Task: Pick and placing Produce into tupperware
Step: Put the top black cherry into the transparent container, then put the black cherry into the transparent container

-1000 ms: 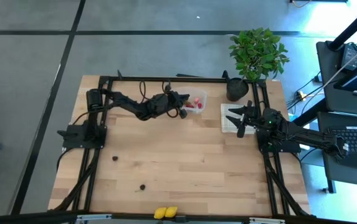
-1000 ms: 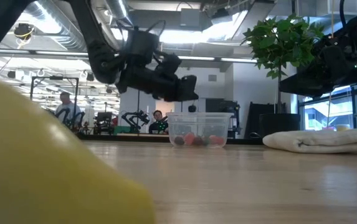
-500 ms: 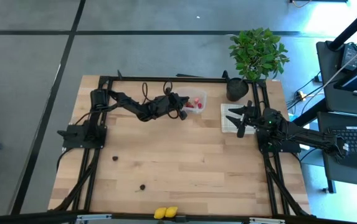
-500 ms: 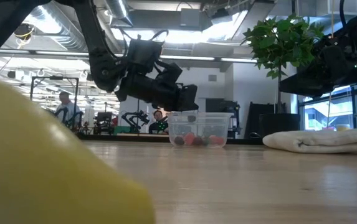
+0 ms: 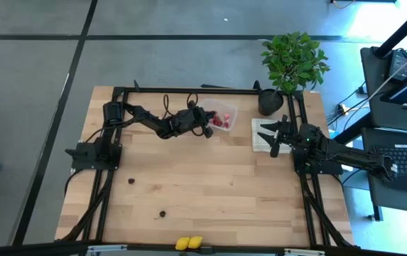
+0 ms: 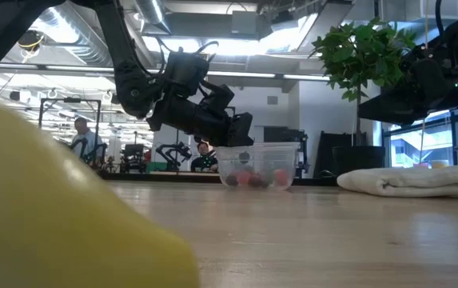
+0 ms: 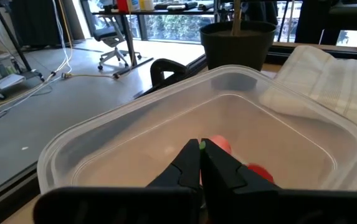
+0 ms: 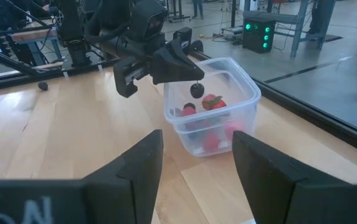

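L gripper (image 8: pixel 194 79) is over the near rim of the tupperware (image 5: pixel 224 116) at the table's far edge, jaws pinched on a small dark round piece (image 8: pixel 195 90) just above the box. Red berries (image 8: pixel 210 102) sit inside already; 2 more dark pieces (image 5: pixel 131 180) lie loose on the table (image 5: pixel 210 178) and 2 yellow ones (image 5: pixel 189 243) at the near edge. R gripper (image 5: pixel 270 136) hangs over the checked cloth (image 5: pixel 258 134) w/ fingers apart, holding nothing.

- The left gripper (image 5: pixel 209 129) has dipped lower at the tupperware (image 5: pixel 224 116) rim.
- The tupperware has shifted — nudged slightly and now tilted.
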